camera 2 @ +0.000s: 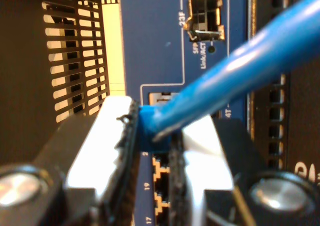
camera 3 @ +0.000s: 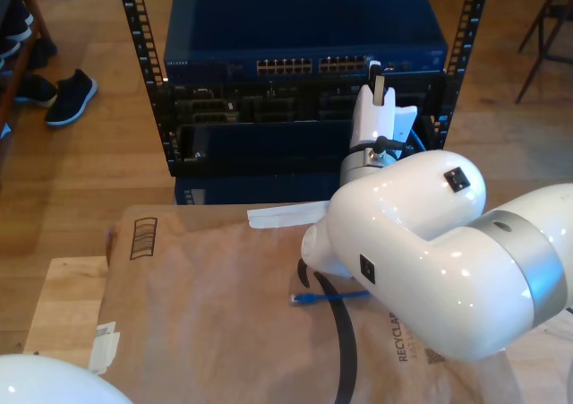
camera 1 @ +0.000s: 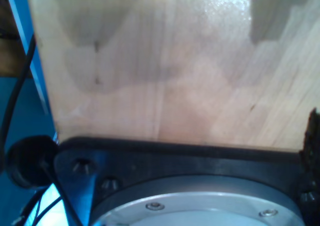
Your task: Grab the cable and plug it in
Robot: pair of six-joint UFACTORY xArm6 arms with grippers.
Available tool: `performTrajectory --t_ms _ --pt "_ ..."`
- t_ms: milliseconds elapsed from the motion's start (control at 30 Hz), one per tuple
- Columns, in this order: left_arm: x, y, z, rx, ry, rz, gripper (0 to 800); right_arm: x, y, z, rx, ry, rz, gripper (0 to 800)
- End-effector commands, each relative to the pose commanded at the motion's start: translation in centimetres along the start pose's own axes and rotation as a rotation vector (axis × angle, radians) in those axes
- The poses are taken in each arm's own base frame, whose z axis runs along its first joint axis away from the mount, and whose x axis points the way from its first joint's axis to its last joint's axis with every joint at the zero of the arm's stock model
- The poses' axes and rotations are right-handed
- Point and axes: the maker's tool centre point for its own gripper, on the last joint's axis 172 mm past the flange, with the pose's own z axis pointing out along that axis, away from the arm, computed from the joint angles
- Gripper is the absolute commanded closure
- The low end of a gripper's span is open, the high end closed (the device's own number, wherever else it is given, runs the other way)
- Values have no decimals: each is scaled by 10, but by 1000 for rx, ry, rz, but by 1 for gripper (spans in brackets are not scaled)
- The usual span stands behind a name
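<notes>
Exterior view first, from its left: a pair of dark shoes (camera 3: 67, 97) sits on the wooden floor (camera 3: 81, 176), and a sheet of brown paper (camera 3: 224, 323) covers the low surface in the foreground. Behind it stands a dark rack (camera 3: 304, 90) holding a blue network switch (camera 3: 304, 50) with a row of ports across its face. On the paper, near the middle, one free plug end of the blue cable (camera 3: 309, 297) lies flat, beside a thicker black printed line that curves toward the bottom edge. Toward the exterior view's right, a big white arm (camera 3: 430, 243) reaches up to the switch, and my second gripper (camera 3: 377, 80) sits right at the port row.

Second wrist view shows my second gripper (camera 2: 155, 136) clamped on the blue cable (camera 2: 240, 60) at its plug end; the padded fingers (camera 2: 107, 136) squeeze the blue plug between them. The plug tip sits against a port opening on the blue panel (camera 2: 150, 35), with numbered ports just beside it and a black vented grille (camera 2: 75, 60) further off. Whether the plug is fully seated I cannot tell. The cable runs away from the jaws at a slant.

First wrist view looks onto a pale wooden board (camera 1: 165, 65) with a black mount (camera 1: 175, 158) at its edge; I cannot tell how the jaws of my first gripper stand.
</notes>
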Motion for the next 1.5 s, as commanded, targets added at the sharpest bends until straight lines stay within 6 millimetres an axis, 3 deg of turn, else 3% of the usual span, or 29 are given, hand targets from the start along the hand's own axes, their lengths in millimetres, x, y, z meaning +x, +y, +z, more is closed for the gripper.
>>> performTrajectory --t_ms 800,833,900,1000,1100,1200,1267,1400,1500 --pt "1 0 -1 1 1 1 0 -3 2 13 16 0 12 800" --pt "0 0 0 0 0 0 0 -3 4 12 11 -1 8 773" --pt "1 0 -1 1 1 1 0 -10 5 8 7 -35 -8 609" --pt "1 0 -1 0 2 0 0 -14 2 -2 -5 -71 -31 553" --pt "0 0 0 0 0 0 0 -8 0 -11 -18 -69 -41 551" --pt "1 0 -1 0 2 0 0 -3 -16 -18 -29 -77 -45 489" --pt "0 0 0 1 0 1 0 3 -16 -32 -77 -97 -66 424" --pt "1 0 -1 0 2 0 0 7 -24 -58 -171 -161 -95 374" --pt "0 0 0 0 0 0 0 -5 -31 -78 -242 -257 -121 284"
